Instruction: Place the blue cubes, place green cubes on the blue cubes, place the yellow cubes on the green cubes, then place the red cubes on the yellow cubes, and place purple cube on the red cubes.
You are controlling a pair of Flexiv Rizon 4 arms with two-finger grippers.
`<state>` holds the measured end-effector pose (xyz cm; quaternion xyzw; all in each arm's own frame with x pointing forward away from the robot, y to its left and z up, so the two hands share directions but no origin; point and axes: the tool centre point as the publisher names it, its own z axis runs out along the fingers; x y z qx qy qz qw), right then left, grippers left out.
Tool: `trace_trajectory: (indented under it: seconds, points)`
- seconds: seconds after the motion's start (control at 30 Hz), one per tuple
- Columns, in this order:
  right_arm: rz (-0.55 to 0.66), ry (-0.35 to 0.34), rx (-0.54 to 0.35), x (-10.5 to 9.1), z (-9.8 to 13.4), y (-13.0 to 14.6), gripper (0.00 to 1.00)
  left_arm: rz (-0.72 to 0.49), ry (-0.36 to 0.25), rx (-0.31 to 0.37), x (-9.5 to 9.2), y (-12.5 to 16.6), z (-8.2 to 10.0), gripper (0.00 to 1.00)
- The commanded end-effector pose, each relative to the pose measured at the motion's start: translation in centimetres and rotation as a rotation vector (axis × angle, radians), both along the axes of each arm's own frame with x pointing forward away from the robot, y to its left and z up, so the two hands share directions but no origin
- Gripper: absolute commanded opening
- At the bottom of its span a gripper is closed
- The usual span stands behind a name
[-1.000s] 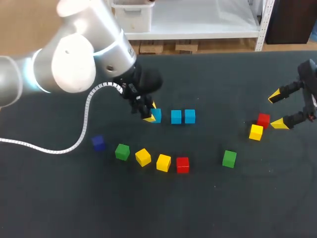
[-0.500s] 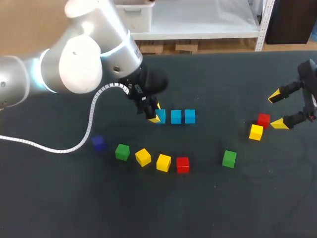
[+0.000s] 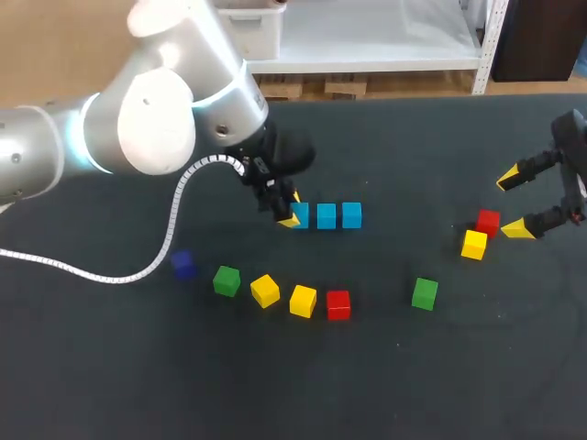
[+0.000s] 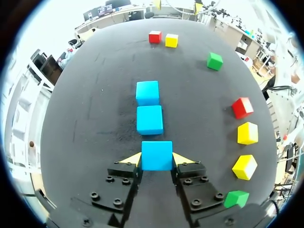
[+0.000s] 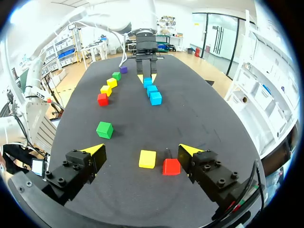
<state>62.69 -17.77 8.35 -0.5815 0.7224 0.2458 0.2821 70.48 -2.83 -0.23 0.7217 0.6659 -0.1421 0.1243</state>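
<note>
The near blue cube point(image 4: 156, 155) sits on the black table point(image 3: 385, 367) between the yellow tips of the left gripper point(image 4: 157, 159), which is clamped on it from both sides. Straight ahead of those fingers, in line, come the middle blue cube point(image 4: 149, 119), just beside the held one with any contact between them too fine to tell, and then the far blue cube point(image 4: 147, 92). Off the left gripper's right side runs a row: near green cube point(image 4: 236, 198), first yellow cube point(image 4: 245, 166), second yellow cube point(image 4: 247, 133) and row red cube point(image 4: 242, 107). The purple cube point(image 3: 182, 264) lies behind the gripper on that same side, past the green end of the row. Ahead and to the right stands the lone green cube point(image 4: 214, 61). Well ahead, the far red cube point(image 4: 155, 36) and far yellow cube point(image 4: 171, 40) lie side by side, just ahead of the right gripper point(image 5: 142, 150), whose fingers are spread wide and touch neither.
</note>
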Motion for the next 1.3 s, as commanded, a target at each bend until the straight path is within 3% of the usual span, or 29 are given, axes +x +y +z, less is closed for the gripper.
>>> trace_trajectory:
  seconds: [0.03,1.3]
  points:
    - [0.001,-0.001,0.003,0.06,-0.07,0.01,1.0,0.002,0.005,0.002,0.43,-0.03,-0.16,0.0]
    - [0.001,-0.001,0.003,0.06,-0.07,0.01,1.0,0.008,0.013,0.007,0.56,-0.36,-0.68,0.0]
